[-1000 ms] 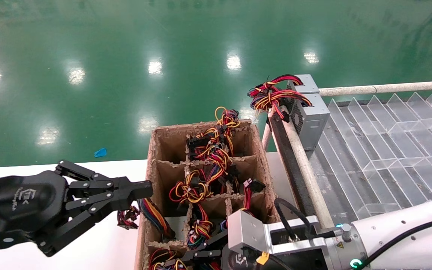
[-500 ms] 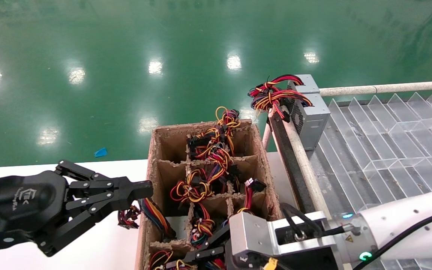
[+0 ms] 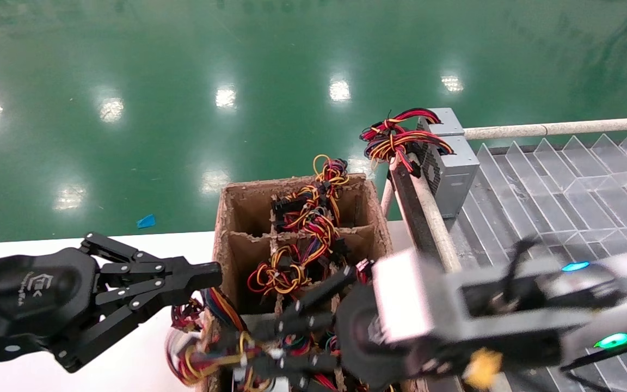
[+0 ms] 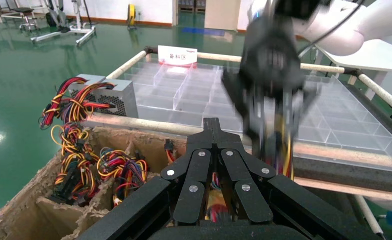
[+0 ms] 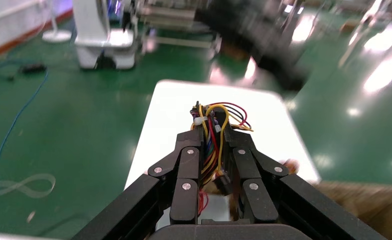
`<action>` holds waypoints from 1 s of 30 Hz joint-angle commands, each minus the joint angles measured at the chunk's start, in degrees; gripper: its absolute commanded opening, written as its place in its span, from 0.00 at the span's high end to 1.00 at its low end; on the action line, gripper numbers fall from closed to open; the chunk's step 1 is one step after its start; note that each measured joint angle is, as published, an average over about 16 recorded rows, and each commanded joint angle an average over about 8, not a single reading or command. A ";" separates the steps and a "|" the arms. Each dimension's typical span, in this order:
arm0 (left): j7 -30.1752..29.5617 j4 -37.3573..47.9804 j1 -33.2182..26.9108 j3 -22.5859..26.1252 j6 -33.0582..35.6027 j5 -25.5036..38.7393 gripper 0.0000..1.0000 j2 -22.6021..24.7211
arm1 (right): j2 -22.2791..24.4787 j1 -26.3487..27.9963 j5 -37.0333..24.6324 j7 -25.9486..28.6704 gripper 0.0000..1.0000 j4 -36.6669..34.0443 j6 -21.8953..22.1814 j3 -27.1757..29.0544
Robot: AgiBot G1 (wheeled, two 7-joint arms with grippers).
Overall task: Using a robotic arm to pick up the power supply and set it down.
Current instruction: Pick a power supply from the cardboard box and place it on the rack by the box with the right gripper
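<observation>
While your divided cardboard box (image 3: 381, 228) stands tight against the rail of the clear-partitioned tray (image 3: 564, 190) where two power supplies sit in the corner, your right gripper (image 5: 212, 131) clamps a wire bundle (image 5: 214, 117) and your left gripper (image 3: 204, 275) rests closed beside the box.

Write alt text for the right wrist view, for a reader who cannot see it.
The right gripper has its black jaws shut on a wire bundle of red, yellow and black leads, held above a white table. Glossy green floor surrounds the table, and a brown cardboard edge shows at one corner.
</observation>
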 commanded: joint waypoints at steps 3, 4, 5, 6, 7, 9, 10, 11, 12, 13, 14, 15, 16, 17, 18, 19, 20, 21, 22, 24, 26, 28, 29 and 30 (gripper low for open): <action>0.00 0.00 0.00 0.00 0.00 0.00 1.00 0.00 | 1.86 1.78 4.64 2.21 1.00 0.09 -1.10 2.08; 0.00 0.00 0.00 0.00 0.00 0.00 1.00 0.00 | 2.44 2.38 5.84 2.85 1.00 -0.06 -1.54 2.42; 0.00 0.00 0.00 0.00 0.00 0.00 1.00 0.00 | 3.05 2.99 7.04 3.46 1.00 -0.23 -1.94 2.71; 0.00 0.00 0.00 0.00 0.00 0.00 1.00 0.00 | 3.64 3.56 8.12 4.00 1.00 -0.42 -2.26 2.90; 0.00 0.00 0.00 0.00 0.00 0.00 1.00 0.00 | 4.21 4.11 9.15 4.47 1.00 -0.61 -2.53 3.03; 0.00 0.00 0.00 0.00 0.00 0.00 1.00 0.00 | 5.29 5.13 10.92 5.01 1.00 -1.06 -2.82 3.10; 0.00 0.00 0.00 0.00 0.00 0.00 1.00 0.00 | 5.80 5.61 11.63 5.06 1.00 -1.32 -2.88 3.10; 0.00 0.00 0.00 0.00 0.00 0.00 1.00 0.00 | 6.34 6.13 12.23 4.93 1.00 -1.63 -2.90 3.11; 0.00 0.00 0.00 0.00 0.00 0.00 1.00 0.00 | 6.87 6.69 12.70 4.66 1.00 -1.99 -2.89 3.12; 0.00 0.00 0.00 0.00 0.00 0.00 1.00 0.00 | 7.38 7.27 13.04 4.28 1.00 -2.40 -2.87 3.16; 0.00 0.00 0.00 0.00 0.00 0.00 1.00 0.00 | 7.90 7.93 13.30 3.83 1.00 -2.91 -2.85 3.21; 0.00 0.00 0.00 0.00 0.00 0.00 1.00 0.00 | 8.42 8.67 13.47 3.30 1.00 -3.45 -2.83 3.28; 0.00 0.00 0.00 0.00 0.00 0.00 1.00 0.00 | 8.95 9.45 13.53 2.72 1.00 -4.03 -2.80 3.37; 0.00 0.00 0.00 0.00 0.00 0.00 1.00 0.00 | 9.48 10.32 13.47 2.08 1.00 -4.68 -2.79 3.45; 0.00 0.00 0.00 0.00 0.00 0.00 1.00 0.00 | 9.99 11.22 13.32 1.42 1.00 -5.37 -2.78 3.49; 0.00 0.00 0.00 0.00 0.00 0.00 1.00 0.00 | 10.51 12.14 13.01 0.73 1.00 -6.05 -2.78 3.49; 0.00 0.00 0.00 0.00 0.00 0.00 1.00 0.00 | 11.03 13.11 12.51 -0.06 1.00 -6.79 -2.77 3.43; 0.00 0.00 0.00 0.00 0.00 0.00 1.00 0.00 | 11.52 14.06 11.92 -0.88 1.00 -7.61 -2.73 3.33; 0.00 0.00 0.00 0.00 0.00 0.00 1.00 0.00 | 11.98 14.96 11.24 -1.72 1.00 -8.48 -2.69 3.20; 0.00 0.00 0.00 0.00 0.00 0.00 1.00 0.00 | 12.84 16.73 9.61 -3.58 1.00 -10.60 -2.60 2.84; 0.00 0.00 0.00 0.00 0.00 0.00 1.00 0.00 | 13.53 18.27 8.03 -5.37 1.00 -13.07 -2.51 2.44; 0.00 0.00 0.00 0.00 0.00 0.00 1.00 0.00 | 14.01 19.63 6.70 -7.04 1.00 -16.00 -2.45 2.02; 0.00 0.00 0.00 0.00 0.00 0.00 1.00 0.00 | 14.21 20.25 6.12 -7.83 1.00 -17.53 -2.46 1.81; 0.00 0.00 0.00 0.00 0.00 0.00 1.00 0.00 | 14.38 20.87 5.53 -8.65 1.00 -19.11 -2.47 1.56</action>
